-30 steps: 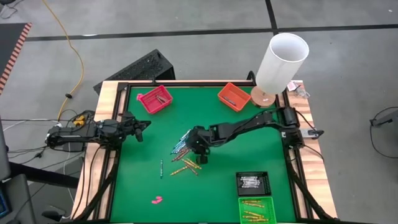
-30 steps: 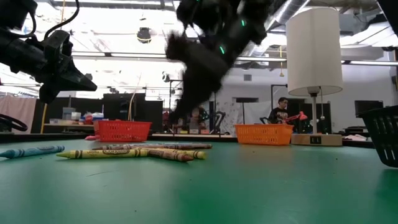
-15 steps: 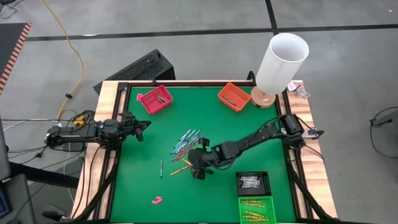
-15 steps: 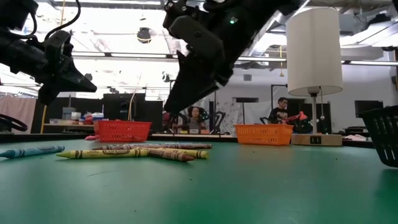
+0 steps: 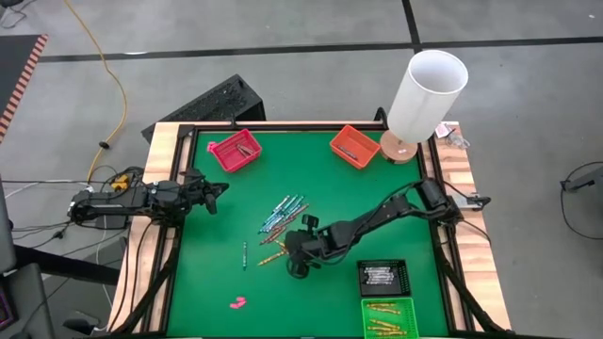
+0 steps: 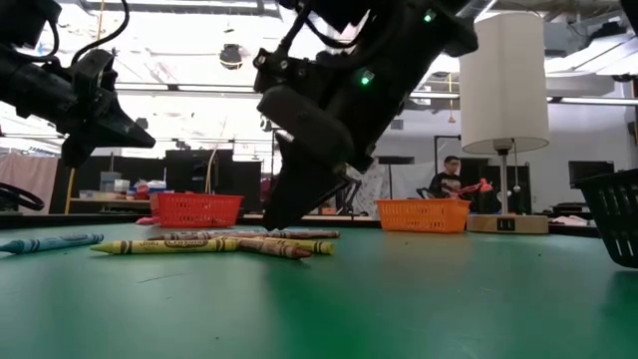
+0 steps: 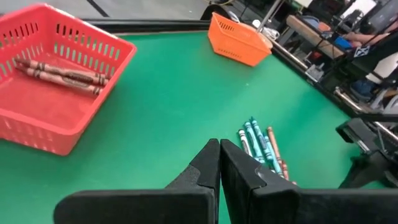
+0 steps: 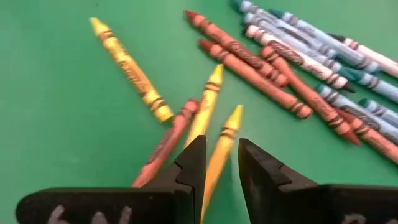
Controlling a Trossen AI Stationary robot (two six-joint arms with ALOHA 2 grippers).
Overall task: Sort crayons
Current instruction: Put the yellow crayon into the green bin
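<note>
Tabletop [image 5: 377, 202] green; crayons [image 8: 261, 59] yellow, reddish-brown and blue-teal; baskets red [image 5: 233, 151], orange [image 5: 354, 146], black [image 5: 383, 277], green [image 5: 390, 318]; lampshade [image 5: 429, 92] white

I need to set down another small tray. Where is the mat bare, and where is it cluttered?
Bare: the green mat between the red basket and orange basket, and its left side. Crowded: mid-mat, where the right gripper hovers over loose crayons.

Crayons [image 5: 281, 229] lie loose mid-worktop: blue-teal ones [image 8: 323, 43] bunched side by side, reddish ones [image 8: 261, 74] beside them, yellow ones [image 8: 214, 158] fanned out nearby, all flat. One teal crayon [image 5: 244, 255] lies apart. Two reddish crayons [image 7: 59, 73] in red basket [image 7: 37, 130].
</note>
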